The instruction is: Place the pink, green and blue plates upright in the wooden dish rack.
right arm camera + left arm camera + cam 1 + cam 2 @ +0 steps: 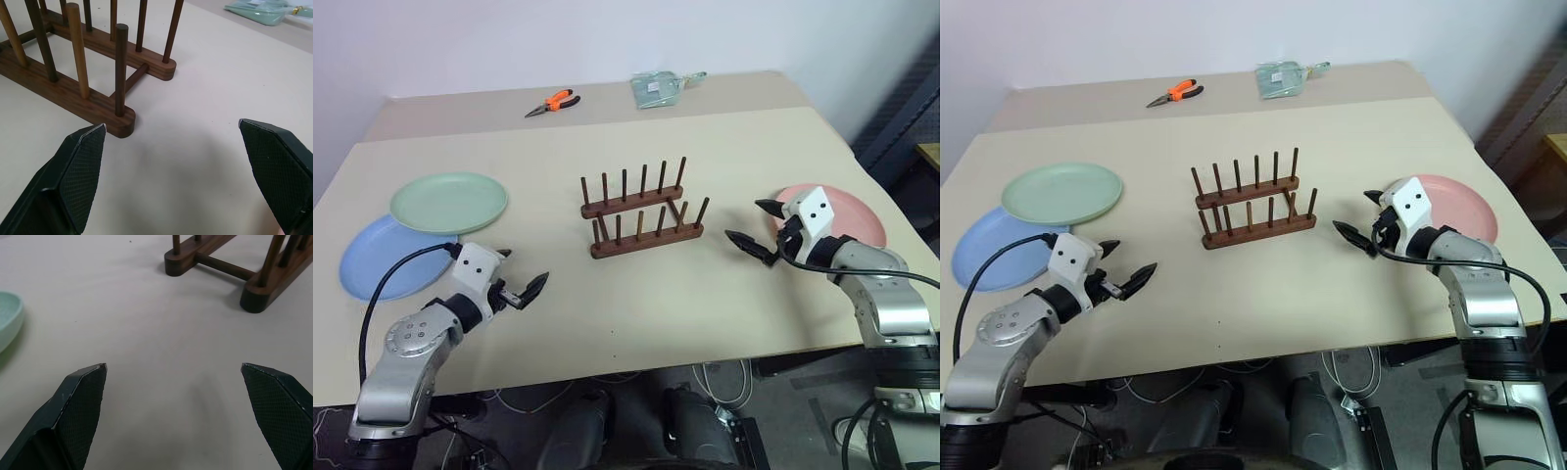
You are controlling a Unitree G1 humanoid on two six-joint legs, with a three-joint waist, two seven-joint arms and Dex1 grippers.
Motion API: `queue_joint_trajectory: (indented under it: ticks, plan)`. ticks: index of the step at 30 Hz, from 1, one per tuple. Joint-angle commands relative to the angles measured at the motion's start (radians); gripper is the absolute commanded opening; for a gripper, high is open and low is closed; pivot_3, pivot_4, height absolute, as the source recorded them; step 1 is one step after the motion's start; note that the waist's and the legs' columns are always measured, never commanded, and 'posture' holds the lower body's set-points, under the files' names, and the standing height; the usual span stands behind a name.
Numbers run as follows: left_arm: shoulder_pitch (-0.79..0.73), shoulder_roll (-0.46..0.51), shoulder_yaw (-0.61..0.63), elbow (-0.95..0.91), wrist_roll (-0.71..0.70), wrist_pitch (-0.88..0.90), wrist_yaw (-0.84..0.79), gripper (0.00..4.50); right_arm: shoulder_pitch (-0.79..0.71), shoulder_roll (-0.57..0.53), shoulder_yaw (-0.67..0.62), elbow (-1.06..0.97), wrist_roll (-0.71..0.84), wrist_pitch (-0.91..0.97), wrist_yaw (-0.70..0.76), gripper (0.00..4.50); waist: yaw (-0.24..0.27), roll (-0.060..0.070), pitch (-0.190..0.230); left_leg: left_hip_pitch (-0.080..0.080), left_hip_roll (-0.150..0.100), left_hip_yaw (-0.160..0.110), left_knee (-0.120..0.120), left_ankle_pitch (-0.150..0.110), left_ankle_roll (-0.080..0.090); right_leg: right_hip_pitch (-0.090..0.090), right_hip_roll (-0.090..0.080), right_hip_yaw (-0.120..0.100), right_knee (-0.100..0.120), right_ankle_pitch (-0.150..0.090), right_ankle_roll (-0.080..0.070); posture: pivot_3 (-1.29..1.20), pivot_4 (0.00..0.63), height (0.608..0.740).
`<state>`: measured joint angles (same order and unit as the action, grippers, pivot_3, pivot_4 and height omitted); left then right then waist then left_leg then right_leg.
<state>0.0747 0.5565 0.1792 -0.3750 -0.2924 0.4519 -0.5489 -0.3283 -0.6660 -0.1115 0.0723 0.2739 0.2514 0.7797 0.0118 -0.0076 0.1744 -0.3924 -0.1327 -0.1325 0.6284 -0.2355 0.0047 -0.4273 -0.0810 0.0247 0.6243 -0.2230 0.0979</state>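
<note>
On a beige table (636, 304), the wooden dish rack (641, 215) stands empty at centre, every peg free. The green plate (448, 202) rests overlapping the blue plate (382, 257) at the robot's left; the pink plate (847, 215) lies flat at its right. The left gripper (521, 283) and right gripper (754, 227) both hover with jaws spread wide, holding nothing. The risks ahead: flat, shallow rims give the fingers little to pinch and could slip; lifting the green plate may drag the blue; a plate lowered off-line could knock the light rack askew.
</note>
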Motion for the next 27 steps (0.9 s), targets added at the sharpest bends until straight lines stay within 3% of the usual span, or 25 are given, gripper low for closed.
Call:
queue_joint_trajectory:
  ticks: [1, 10, 14, 21, 27]
  plan:
    - [-0.008, -0.005, -0.002, -0.007, 0.008, -0.024, 0.006, 4.50, -0.031, 0.003, 0.005, -0.009, -0.023, -0.034, -0.009, 4.44, 0.000, 0.000, 0.000, 0.000, 0.000, 0.000, 0.000, 0.000, 0.000, 0.000, 0.000, 0.000, 0.000, 0.000, 0.000, 0.00, 0.150, 0.740]
    - [-0.033, -0.006, -0.051, 0.023, -0.029, -0.015, -0.067, 4.50, -0.038, 0.012, 0.038, -0.023, -0.027, 0.005, 0.016, 4.44, 0.001, 0.000, 0.000, 0.000, 0.000, 0.000, 0.000, 0.000, 0.000, 0.000, 0.000, 0.000, 0.000, 0.000, 0.000, 0.00, 0.150, 0.740]
    - [-0.180, 0.015, -0.174, 0.191, 0.024, -0.056, -0.179, 4.50, 0.006, 0.046, 0.049, -0.107, -0.034, 0.024, -0.021, 4.44, 0.004, 0.000, 0.000, 0.000, 0.000, -0.001, 0.000, 0.000, 0.000, 0.001, 0.000, -0.001, -0.001, 0.000, 0.000, 0.00, 0.150, 0.740]
    - [-0.457, -0.051, -0.328, 0.535, 0.086, -0.144, -0.326, 4.50, 0.123, 0.066, 0.015, -0.257, -0.044, 0.054, -0.105, 4.44, 0.002, 0.000, 0.000, 0.000, 0.000, -0.001, 0.000, 0.000, 0.000, 0.000, 0.000, -0.002, -0.002, 0.002, 0.003, 0.00, 0.150, 0.740]
    - [-0.591, -0.124, -0.371, 0.753, 0.134, -0.234, -0.370, 4.50, 0.233, 0.077, -0.009, -0.368, -0.046, 0.080, -0.166, 4.44, 0.002, 0.000, -0.001, 0.000, -0.001, -0.001, 0.001, 0.000, 0.000, 0.001, 0.000, -0.002, -0.002, 0.002, 0.003, 0.00, 0.150, 0.740]
